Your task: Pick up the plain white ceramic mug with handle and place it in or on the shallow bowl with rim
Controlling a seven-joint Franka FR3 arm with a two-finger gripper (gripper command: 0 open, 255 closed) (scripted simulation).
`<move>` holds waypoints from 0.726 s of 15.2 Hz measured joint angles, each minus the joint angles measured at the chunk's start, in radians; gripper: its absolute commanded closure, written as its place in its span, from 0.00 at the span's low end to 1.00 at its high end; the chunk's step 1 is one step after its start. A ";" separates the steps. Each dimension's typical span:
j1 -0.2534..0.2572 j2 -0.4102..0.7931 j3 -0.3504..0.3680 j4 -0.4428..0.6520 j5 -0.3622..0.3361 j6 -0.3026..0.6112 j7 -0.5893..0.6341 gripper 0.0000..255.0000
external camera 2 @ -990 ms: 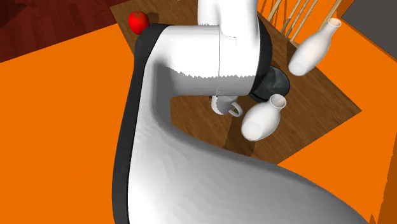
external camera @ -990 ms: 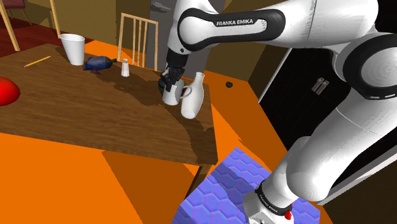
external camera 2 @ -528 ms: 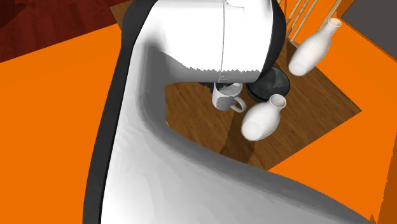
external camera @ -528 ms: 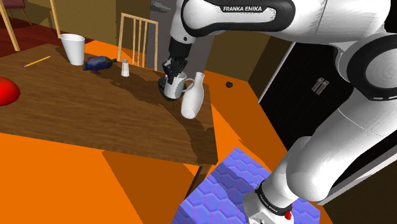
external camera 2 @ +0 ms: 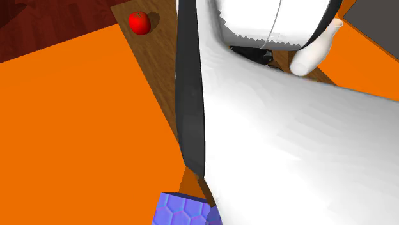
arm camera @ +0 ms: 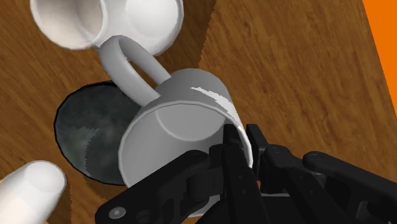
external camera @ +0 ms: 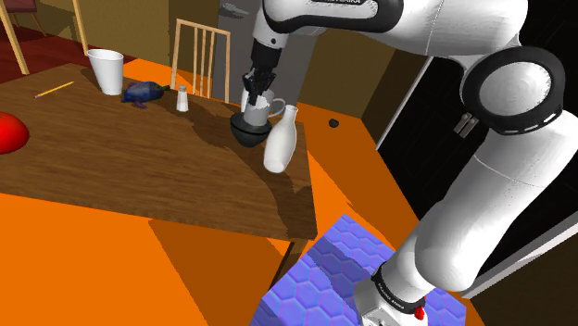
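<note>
Tabletop (external camera: 111, 153): brown wood grain.
Bowl (external camera: 246, 133): dark and shallow, near the tabletop's far edge in the shoulder view.
Vase (external camera: 281, 141): white, upright, just beside the bowl.
Mug (external camera: 260, 110): white, held just above the bowl, handle toward the vase.
Hand (external camera: 254, 94): pinching the mug's wall at the rim.

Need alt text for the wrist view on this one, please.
The black pincer clasps the rim of a white mug, its handle pointing away from the pincer, with a dark bowl partly behind it on the wooden table. A white vase sits just beyond the handle.
</note>
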 measured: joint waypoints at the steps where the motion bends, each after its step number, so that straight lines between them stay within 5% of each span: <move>1: -0.009 0.024 -0.007 0.033 0.001 -0.009 -0.016 1.00; 11: -0.113 0.372 -0.065 0.592 0.019 -0.220 -0.180 1.00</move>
